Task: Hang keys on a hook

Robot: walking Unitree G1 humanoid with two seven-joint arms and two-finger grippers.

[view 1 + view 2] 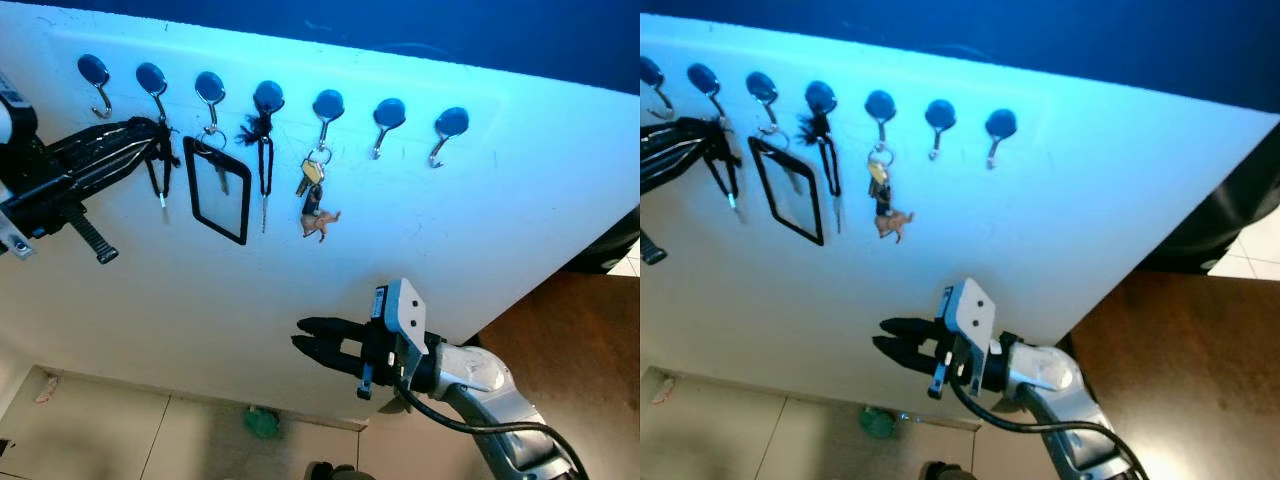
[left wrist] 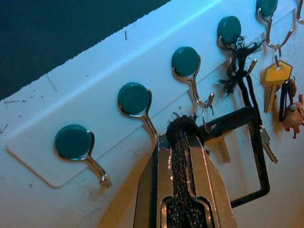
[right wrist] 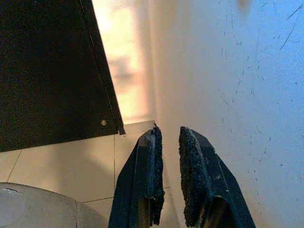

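Note:
A white wall panel [image 1: 470, 230] carries a row of several round-capped metal hooks. My left gripper [image 1: 157, 137] is shut on a black key strap [image 1: 160, 172] right at the second hook from the left [image 1: 152, 82]; a thin key dangles from the strap. In the left wrist view the strap's loop [image 2: 183, 127] sits at my fingertips just below that hook [image 2: 135, 99]. The first hook [image 1: 94, 73] is bare. My right gripper [image 1: 302, 338] hangs low before the panel, open with nothing between its fingers [image 3: 194, 161].
A black badge frame [image 1: 217, 190], a black cord with a key [image 1: 265, 160] and a yellow key with a brown animal charm [image 1: 316, 205] hang on the middle hooks. The two rightmost hooks [image 1: 388, 118] are bare. A green thing [image 1: 262, 422] lies on the tile floor.

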